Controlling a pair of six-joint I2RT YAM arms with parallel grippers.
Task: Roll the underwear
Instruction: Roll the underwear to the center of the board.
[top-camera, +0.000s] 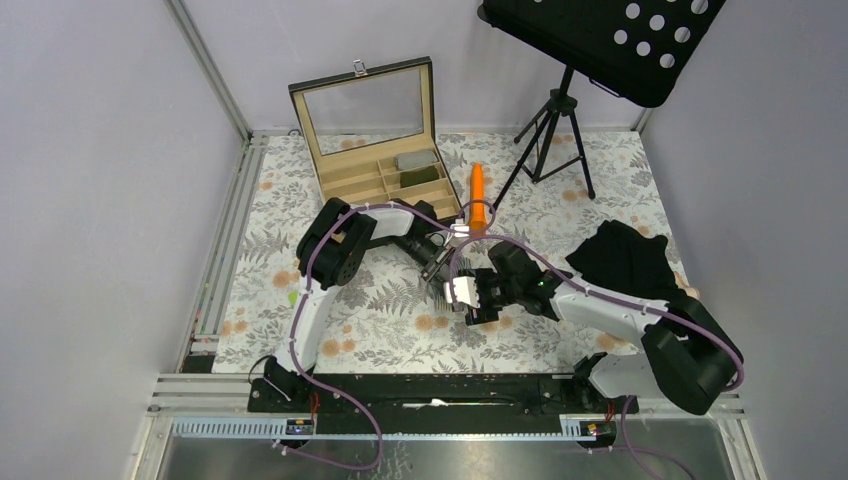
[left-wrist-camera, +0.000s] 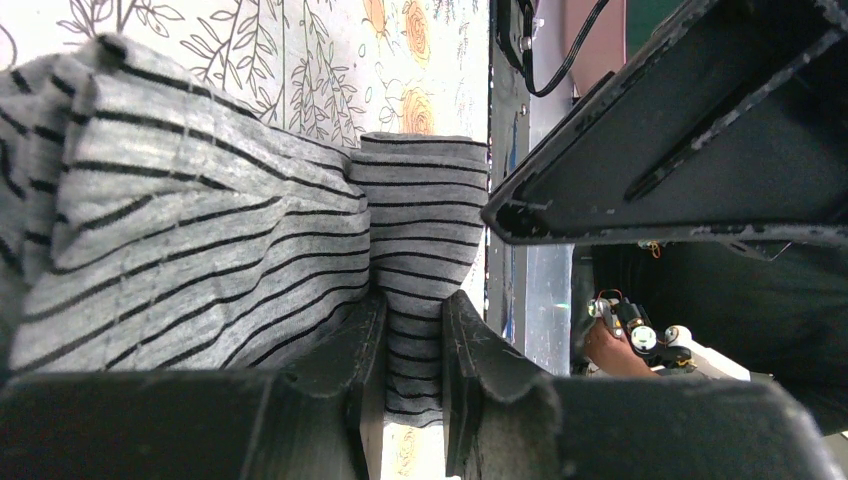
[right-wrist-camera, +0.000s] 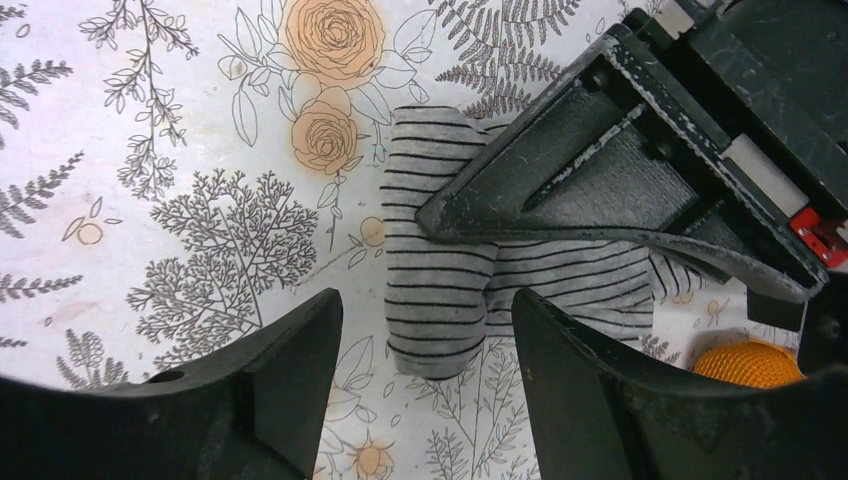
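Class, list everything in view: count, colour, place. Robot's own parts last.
striped underwear: one, light grey with black stripes, table centre
black underwear: pile, count unclear, black, table's right side
wooden box: one, tan, lid open, back of the table, just left of centre
orange stick: one, orange, right of the box
music stand: one, black, far right
tablecloth: one, white floral, covering the table
left fingers: two, black, shut on the striped underwear
right fingers: two, black, open, close to it

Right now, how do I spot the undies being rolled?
Look at the middle of the flowery table, near the orange stick. The left hand pinches a small grey bundle there. It has thin black stripes; the pile to the right is plain black.
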